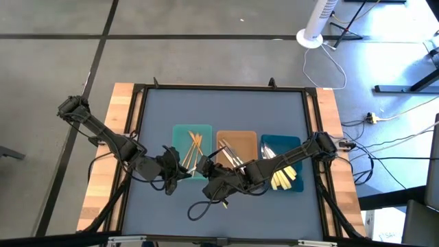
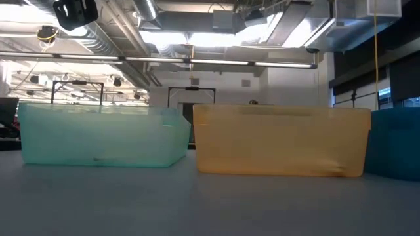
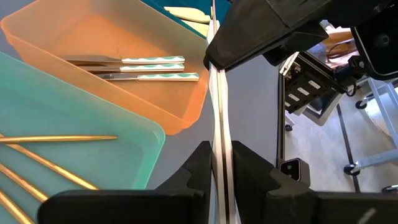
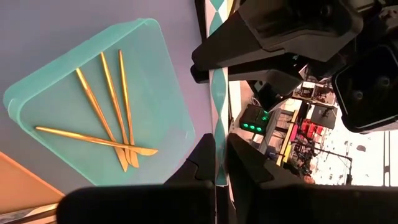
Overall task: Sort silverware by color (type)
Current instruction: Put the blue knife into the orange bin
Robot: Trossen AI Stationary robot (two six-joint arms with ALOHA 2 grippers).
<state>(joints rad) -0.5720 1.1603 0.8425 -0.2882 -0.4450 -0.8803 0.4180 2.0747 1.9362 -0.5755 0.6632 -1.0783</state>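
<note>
A silver utensil (image 3: 219, 124) with a teal-patterned handle is nearest, clamped between both pincers over the front of the teal tray: the left pincer (image 3: 219, 163) is closed on one end, the right pincer (image 4: 218, 155) on the other. Sorting looks well along. Gold utensils (image 4: 102, 118) lie in the teal tray (image 1: 180, 134) left of the tan tray, silver ones (image 3: 146, 68) inside it, yellow-handled ones (image 1: 282, 178) in the blue tray (image 1: 288, 142) right of it. The shared utensil is still unplaced.

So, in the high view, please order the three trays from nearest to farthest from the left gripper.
From the left gripper:
1. Teal tray, just behind it, on the left.
2. Tan tray, in the middle.
3. Dark-blue tray, on the right, beyond the right gripper.
</note>
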